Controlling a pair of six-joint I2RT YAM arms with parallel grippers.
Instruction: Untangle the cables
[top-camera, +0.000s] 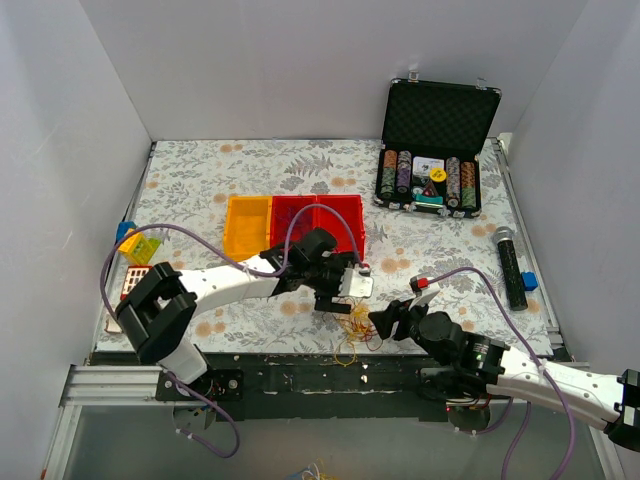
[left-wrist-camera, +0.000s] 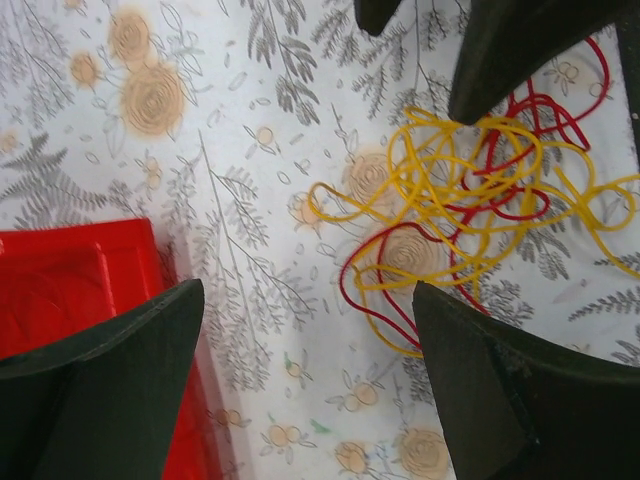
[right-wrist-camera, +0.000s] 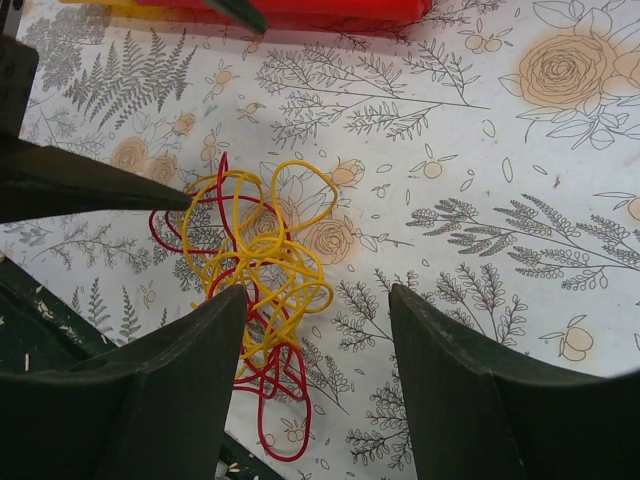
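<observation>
Both spread and empty, L pincer and R pincer are held low at either side of the cables, a yellow-red tangle lying at near edge of desk, prob. so opposite loops can be gripped and pulled apart.

place: lab cell | cue: white enclosure walls, aluminium rail

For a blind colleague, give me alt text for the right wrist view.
A tangle of thin yellow and red cables lies on the floral table, partly behind one finger of the open right gripper. A red tray edges the top.
</observation>
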